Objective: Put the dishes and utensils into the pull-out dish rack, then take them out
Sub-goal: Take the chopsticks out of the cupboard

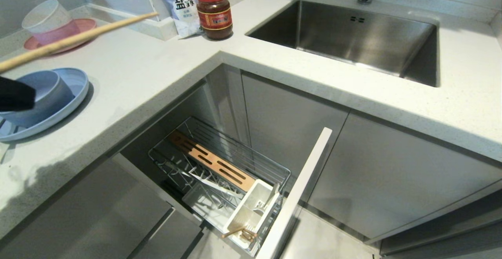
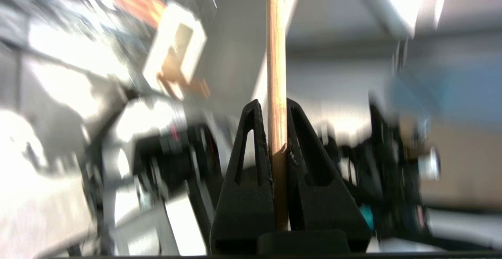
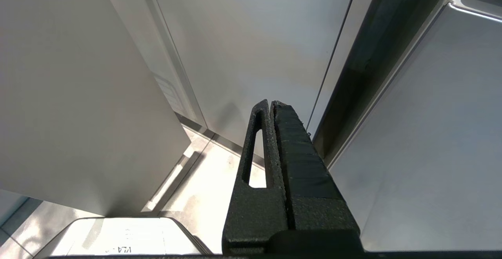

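Wooden chopstick (image 2: 277,55) sits clamped between the two black fingers (image 2: 251,149) of the left gripper (image 2: 270,110), seen clearly from the left wrist camera – the fingers are closed on it, one on each side. In the head view the same chopstick (image 1: 74,39) crosses the upper left corner as a long pale stick, tilted, above the grey countertop (image 1: 157,74); only a dark part of the left gripper (image 1: 15,94) shows at the left edge.

Under that dark part stands the small light-blue bowl (image 1: 43,94), and it rests on the wide light-blue plate (image 1: 76,84), both on the countertop. Farther back is a pink plate (image 1: 84,25) with stacked bowls (image 1: 45,19) on it.

The pull-out dish rack (image 1: 219,161) is drawn out of the cabinet below the counter corner, with its grey front panel (image 1: 298,192) at the near end. A slotted wooden strip (image 1: 211,161) lies along the wire basket, and the white cutlery caddy (image 1: 251,212) sits just behind the panel. One more chopstick (image 1: 239,232) leans in the caddy (how many pieces are there I cannot tell).

A jar with red lid (image 1: 214,12) and a salt bag (image 1: 180,4) stand near the wall, beside the steel sink (image 1: 353,39).

The right gripper (image 3: 272,106) is parked low beside the cabinet doors – its fingers are pressed together and hold nothing
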Available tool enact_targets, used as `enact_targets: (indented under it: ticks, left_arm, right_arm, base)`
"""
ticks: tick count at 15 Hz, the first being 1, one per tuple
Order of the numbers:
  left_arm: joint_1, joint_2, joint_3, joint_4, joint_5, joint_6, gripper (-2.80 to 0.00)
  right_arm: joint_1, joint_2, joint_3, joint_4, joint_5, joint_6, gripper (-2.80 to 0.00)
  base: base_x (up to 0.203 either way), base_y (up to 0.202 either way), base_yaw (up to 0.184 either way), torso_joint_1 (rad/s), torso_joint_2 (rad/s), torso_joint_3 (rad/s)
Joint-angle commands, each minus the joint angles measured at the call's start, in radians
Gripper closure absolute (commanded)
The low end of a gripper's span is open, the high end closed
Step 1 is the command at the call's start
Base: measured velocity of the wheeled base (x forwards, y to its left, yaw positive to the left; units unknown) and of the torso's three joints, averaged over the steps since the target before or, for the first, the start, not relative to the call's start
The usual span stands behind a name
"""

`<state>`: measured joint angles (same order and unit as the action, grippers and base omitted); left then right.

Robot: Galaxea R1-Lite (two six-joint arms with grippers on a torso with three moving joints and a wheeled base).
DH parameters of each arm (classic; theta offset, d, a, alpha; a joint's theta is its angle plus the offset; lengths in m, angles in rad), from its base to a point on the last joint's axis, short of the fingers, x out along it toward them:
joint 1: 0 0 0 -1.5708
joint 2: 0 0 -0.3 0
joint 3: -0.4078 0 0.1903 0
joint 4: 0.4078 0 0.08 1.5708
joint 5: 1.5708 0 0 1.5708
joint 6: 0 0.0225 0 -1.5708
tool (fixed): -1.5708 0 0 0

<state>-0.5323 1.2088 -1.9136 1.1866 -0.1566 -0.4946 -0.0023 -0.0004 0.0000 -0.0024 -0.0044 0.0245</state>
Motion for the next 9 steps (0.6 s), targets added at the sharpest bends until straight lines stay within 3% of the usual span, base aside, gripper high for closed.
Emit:
enact_targets:
  ticks: [1,9]
  left_arm:
    - [0.151,-0.068,-0.001,-0.038,-0.002,0.023,0.0]
    - [0.837,-0.161,0.004,-0.081,0.04,0.242,0.0]
  right_arm:
    - [-0.001,-0.004,0.002,-0.001,0.0,0.0,0.0]
    - [0.0,-0.004,0.002,-0.001,0.0,0.0,0.0]
  base:
    - [0.0,0.0,0.0,0.0,0.0,0.0]
    - [0.0,0.0,0.0,0.0,0.0,0.0]
